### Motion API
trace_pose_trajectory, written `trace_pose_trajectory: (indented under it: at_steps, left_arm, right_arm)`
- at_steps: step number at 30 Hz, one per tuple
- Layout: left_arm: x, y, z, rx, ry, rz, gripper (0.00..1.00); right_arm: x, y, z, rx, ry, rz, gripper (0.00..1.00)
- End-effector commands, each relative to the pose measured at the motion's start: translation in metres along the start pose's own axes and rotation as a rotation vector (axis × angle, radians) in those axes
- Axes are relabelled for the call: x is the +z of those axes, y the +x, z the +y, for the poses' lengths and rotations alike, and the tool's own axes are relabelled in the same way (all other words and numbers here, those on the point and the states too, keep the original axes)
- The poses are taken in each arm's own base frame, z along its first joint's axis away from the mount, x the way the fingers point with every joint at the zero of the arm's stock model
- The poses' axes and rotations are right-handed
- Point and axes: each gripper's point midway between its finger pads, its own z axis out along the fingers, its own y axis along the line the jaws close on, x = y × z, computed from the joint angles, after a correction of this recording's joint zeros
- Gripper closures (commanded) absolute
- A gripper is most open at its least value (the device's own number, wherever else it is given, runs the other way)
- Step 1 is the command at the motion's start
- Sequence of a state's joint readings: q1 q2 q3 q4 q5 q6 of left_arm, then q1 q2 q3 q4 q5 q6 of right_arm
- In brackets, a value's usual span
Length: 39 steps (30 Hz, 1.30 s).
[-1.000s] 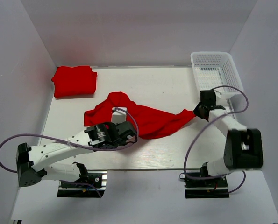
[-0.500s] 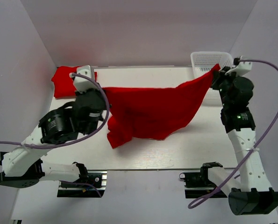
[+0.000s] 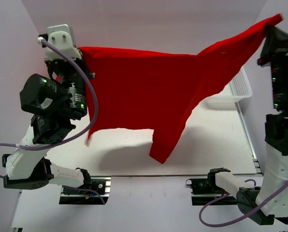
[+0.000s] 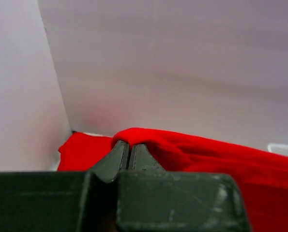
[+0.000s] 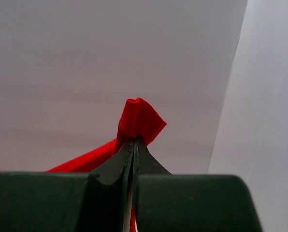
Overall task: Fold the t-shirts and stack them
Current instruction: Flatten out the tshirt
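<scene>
Top external: t-shirt (image 3: 144, 92) edge taut between left gripper (image 3: 80, 50), right gripper (image 3: 271, 25), above table (image 3: 216, 140).

A plain red shirt (image 3: 148, 92) hangs spread in the air. Its top edge is stretched between the left gripper (image 4: 129, 149) and the right gripper (image 5: 134, 142), each clamping a bunched corner, and the cloth droops below both. A second red shirt (image 4: 83, 152) lies flat, low beyond the left gripper.

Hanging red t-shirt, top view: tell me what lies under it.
Below the t-shirt show bare table and part of the white basket. The cloth covers the rest of the basket and the table's far part.
</scene>
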<state>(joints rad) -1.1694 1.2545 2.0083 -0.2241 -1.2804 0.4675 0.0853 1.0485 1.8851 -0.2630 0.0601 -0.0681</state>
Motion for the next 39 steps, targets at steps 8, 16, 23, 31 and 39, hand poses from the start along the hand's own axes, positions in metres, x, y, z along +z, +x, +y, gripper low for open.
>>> trace_pose_trajectory:
  at_steps: [8,16,23,31,39]
  left_arm:
    - [-0.002,-0.055,0.037,-0.006,-0.021,-0.075,1.00]
    - [0.002,-0.043,0.018,0.092,-0.045,-0.030,1.00]
    - [0.002,-0.029,0.015,0.088,-0.077,-0.022,1.00]
    - [0.001,0.026,0.018,0.013,-0.091,-0.066,1.00]
    - [0.057,0.150,-0.030,0.206,-0.131,0.025,1.00]
  right_arm:
    - [-0.063,-0.143,-0.019,-0.166,0.066,-0.336,1.00]
    - [-0.087,-0.169,-0.024,-0.175,0.099,-0.423,1.00]
    - [-0.029,-0.110,-0.031,-0.175,0.136,-0.285,1.00]
    - [0.065,0.090,0.003,-0.084,-0.016,0.064,1.00]
    - [0.092,0.243,0.042,0.056,-0.150,0.265,1.00]
